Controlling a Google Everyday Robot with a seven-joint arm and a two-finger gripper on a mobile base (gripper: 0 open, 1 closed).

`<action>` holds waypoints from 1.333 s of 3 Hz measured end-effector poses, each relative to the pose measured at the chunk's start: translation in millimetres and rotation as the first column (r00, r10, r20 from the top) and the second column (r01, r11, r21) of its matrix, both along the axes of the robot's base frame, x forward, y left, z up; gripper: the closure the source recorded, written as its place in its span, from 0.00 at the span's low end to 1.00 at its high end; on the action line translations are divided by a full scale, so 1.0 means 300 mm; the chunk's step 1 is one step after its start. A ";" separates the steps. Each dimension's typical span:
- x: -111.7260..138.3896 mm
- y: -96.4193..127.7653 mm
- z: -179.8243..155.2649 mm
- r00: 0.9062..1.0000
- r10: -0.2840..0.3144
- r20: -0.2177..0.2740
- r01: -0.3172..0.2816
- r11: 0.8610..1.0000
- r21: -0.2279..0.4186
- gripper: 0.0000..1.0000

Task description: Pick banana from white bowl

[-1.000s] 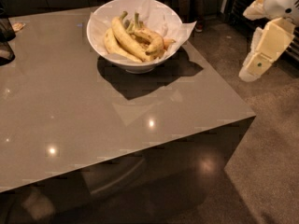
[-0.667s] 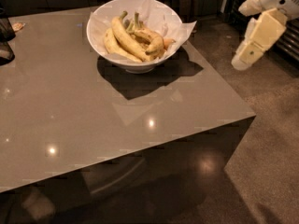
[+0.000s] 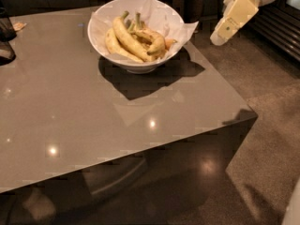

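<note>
The white bowl (image 3: pixel 140 65) stands at the back of the grey table (image 3: pixel 93 125), lined with crinkled white paper (image 3: pixel 185 29). Several bananas lie in it. The short curved speckled banana (image 3: pixel 154 40) lies at the right side of the pile, beside two longer smooth yellow bananas (image 3: pixel 126 37) with green stems. An orange-tinted banana (image 3: pixel 169 42) shows at the far right of the pile. My gripper (image 3: pixel 229 22) is cream-coloured. It hangs in the air at the top right, off the table's right edge, to the right of the bowl and apart from it. It holds nothing.
Dark objects (image 3: pixel 6 32) stand at the table's left edge, with a small scrap (image 3: pixel 18 26) near them. The table's front right corner (image 3: pixel 255 114) drops to a speckled floor (image 3: pixel 272 139). A dark slatted structure (image 3: pixel 281 27) stands at the far right.
My gripper has moved up and to the left, closer to the bowl. The bowl and the bananas have not moved.
</note>
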State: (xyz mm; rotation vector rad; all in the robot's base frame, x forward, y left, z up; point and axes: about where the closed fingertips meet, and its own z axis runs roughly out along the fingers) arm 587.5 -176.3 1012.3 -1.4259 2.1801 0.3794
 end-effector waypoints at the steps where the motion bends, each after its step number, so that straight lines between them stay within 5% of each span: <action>1: 0.032 0.007 0.016 0.999 -0.011 0.031 0.011 1.000 0.012 0.00; 2: 0.058 0.067 0.063 0.998 -0.016 0.061 0.015 1.000 0.025 0.00; 4: 0.183 0.213 0.059 1.000 -0.022 0.018 0.022 1.000 0.010 0.00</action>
